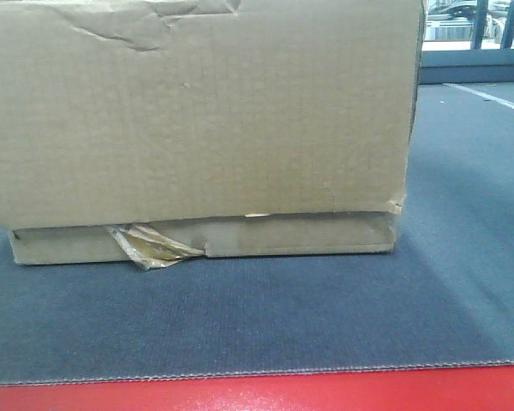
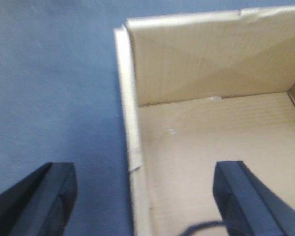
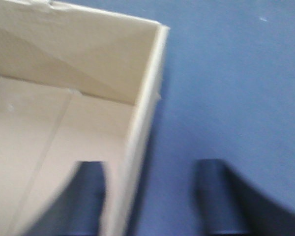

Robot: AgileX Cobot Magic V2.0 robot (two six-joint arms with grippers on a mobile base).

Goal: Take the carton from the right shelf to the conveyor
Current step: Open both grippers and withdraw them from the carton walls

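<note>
1. Belt (image 1: 463, 282): dark grey, textured, w/ red strip (image 1: 257, 392) along near edge. Grippy-looking surface, so box prob. won't slide.
2. Carton (image 1: 197, 128): sits flat on belt, filling most of front view. Open-topped and empty per both wrist views, so I'd judge it light. Walls are single corrugated sheet: stiff enough edge-on but will flex and crush if squeezed hard; upper face already creased.
3. Torn seam low on front w/ tape wad (image 1: 150, 247) hanging out. Bottom looks weak, so avoid gripping or dragging there.
4. Left gripper (image 2: 137, 196): jaws wide open, astride the left wall, one finger outside, one inside; holding nothing.
5. Right gripper (image 3: 152, 196): blurred, jaws open, astride the right wall, no hold visible.
6. Best hold: top rim of both side walls, near corners where board is stiffest, both arms together.
</note>
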